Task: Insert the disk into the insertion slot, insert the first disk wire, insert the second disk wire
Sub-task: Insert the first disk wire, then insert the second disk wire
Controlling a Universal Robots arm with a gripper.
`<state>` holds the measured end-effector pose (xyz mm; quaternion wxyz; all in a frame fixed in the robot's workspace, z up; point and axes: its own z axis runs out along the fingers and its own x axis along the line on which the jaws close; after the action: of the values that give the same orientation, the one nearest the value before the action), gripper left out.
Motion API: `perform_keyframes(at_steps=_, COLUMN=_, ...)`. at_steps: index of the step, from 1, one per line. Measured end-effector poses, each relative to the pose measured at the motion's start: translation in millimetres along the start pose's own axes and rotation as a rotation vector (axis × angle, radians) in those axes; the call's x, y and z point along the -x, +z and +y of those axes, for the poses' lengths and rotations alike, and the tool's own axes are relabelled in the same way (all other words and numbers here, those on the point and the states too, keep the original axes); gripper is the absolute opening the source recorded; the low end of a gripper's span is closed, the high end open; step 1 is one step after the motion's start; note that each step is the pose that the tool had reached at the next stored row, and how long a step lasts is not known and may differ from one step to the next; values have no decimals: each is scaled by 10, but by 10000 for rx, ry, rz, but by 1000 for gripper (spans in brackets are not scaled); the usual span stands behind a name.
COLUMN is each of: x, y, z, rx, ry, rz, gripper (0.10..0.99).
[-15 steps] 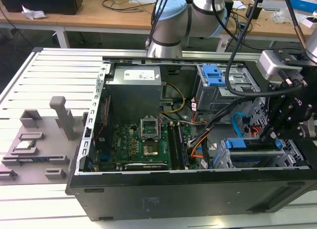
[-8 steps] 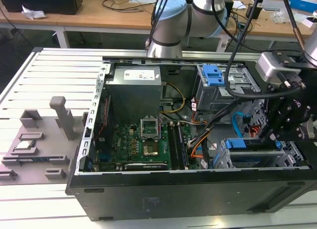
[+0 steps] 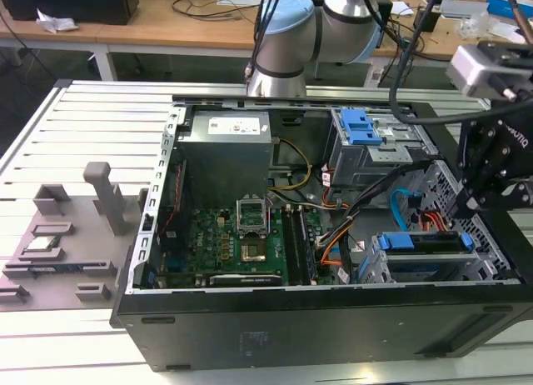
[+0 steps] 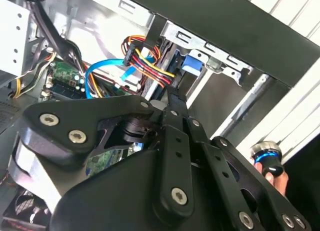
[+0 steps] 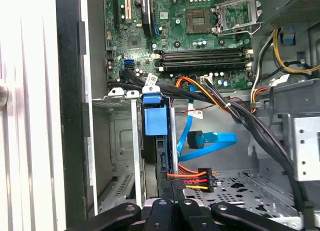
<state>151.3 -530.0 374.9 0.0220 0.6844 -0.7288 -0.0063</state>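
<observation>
Disk [image 5: 152, 122] sits edge-up, seated in the insertion slot [image 5: 122, 141]. Just beside the slot, the gripper [image 4: 172, 96], fingers pinched together, is clear of the multicoloured power wire [image 4: 150, 61], its plug off to the side.

Silver arm [image 3: 346, 10] with pale-blue joint caps [image 3: 287, 22], black screw-studded end effector [image 4: 173, 95], black cables [image 3: 398, 72].

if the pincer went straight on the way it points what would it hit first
Probably the end of the disk, sitting in the insertion slot just ahead of the pincer; the coloured-wire plug lies close beside that line, depth unclear.
</observation>
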Motion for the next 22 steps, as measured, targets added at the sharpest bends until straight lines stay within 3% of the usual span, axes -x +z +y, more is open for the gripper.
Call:
perform_keyframes(at_steps=3, x=1, y=-70, z=3, rx=0, ry=0, rz=-1, gripper=106)
perform_keyframes(at_steps=10, x=1, y=-72, z=3, rx=0, ry=-1, rz=-5, gripper=106)
perform_keyframes(at_steps=13, x=1, y=-72, z=3, rx=0, ry=0, rz=-7, gripper=302)
perform_keyframes(at_steps=15, x=3, y=-72, z=3, rx=1, ry=-1, rz=-9, gripper=302)
perform_keyframes(at_steps=22, x=143, y=-73, z=37, rx=0, ry=0, rz=-9, gripper=302)
